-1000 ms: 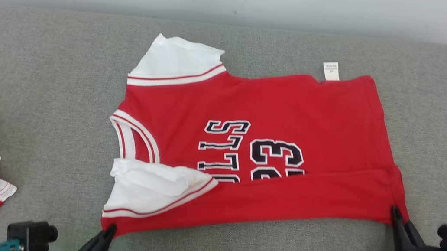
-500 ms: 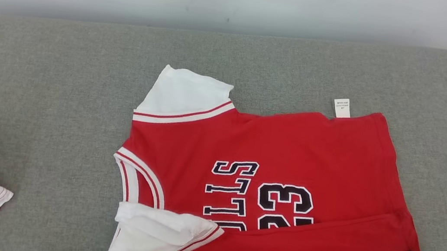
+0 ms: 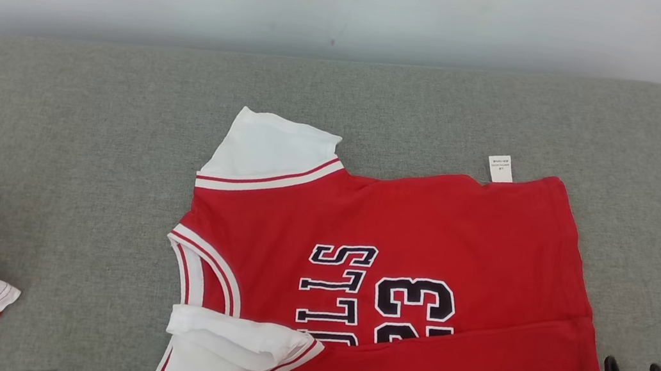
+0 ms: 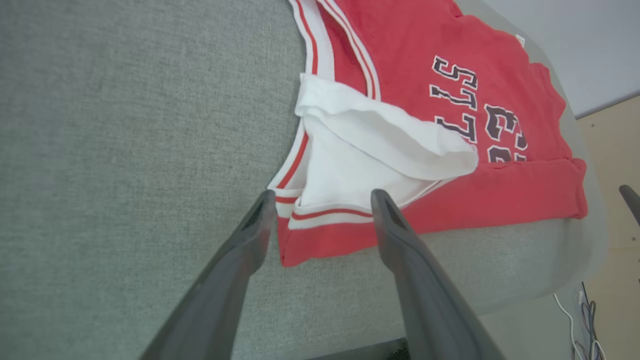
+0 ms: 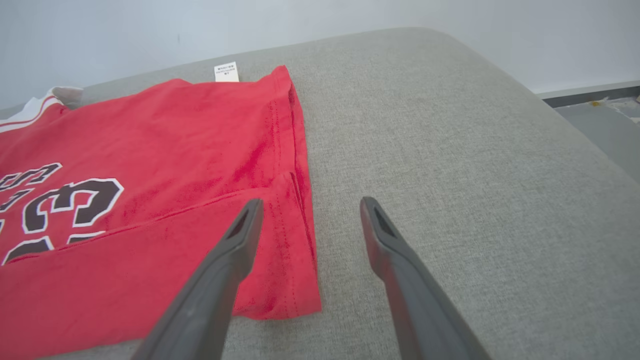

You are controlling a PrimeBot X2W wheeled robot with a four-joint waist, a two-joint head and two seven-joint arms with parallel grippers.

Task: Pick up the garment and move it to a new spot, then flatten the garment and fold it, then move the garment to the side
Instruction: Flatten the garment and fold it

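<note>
One red knit jersey with white sleeves (image 3: 426,238), centre-right of frame on grey fabric cushion (image 3: 88,113), bottom edge folded over; left gripper (image 4: 324,200) and right gripper (image 5: 311,204) spread wide, empty; folding judged underway, next fold needs fresh grasps.

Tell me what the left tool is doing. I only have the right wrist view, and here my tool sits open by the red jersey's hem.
Observer: The left tool is open, its fingers spread either side of the jersey's near shoulder corner, with nothing pinched.
Operator: Is the sleeve at that corner lying flat?
Observer: No. The white near sleeve is flopped over onto the red front, with its edge reaching the dark lettering.
</note>
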